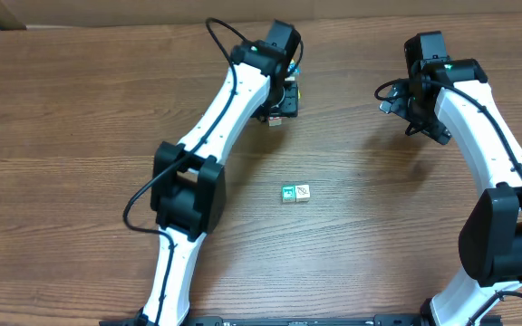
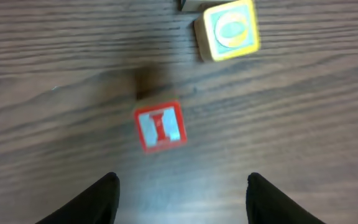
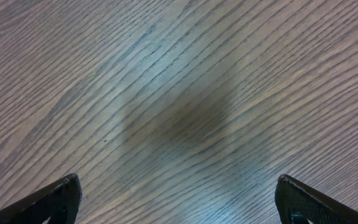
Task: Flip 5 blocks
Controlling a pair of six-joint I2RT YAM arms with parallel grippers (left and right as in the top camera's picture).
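Lies free on the worktop, just ahead of the left tool: red block, blurred. Sits near it, further out: yellow block. Rest touching mid-worktop, well apart from both arms: two more blocks. Stands parted, grips nothing: left tool. Gapes wide over bare wood: right tool. Could clip the red block coming down and skid it into the yellow block; could pinch a corner and roll it too far.

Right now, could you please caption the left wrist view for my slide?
Open left hand over a red-bordered block, a yellow-bordered block beyond it on the wood-grain table.
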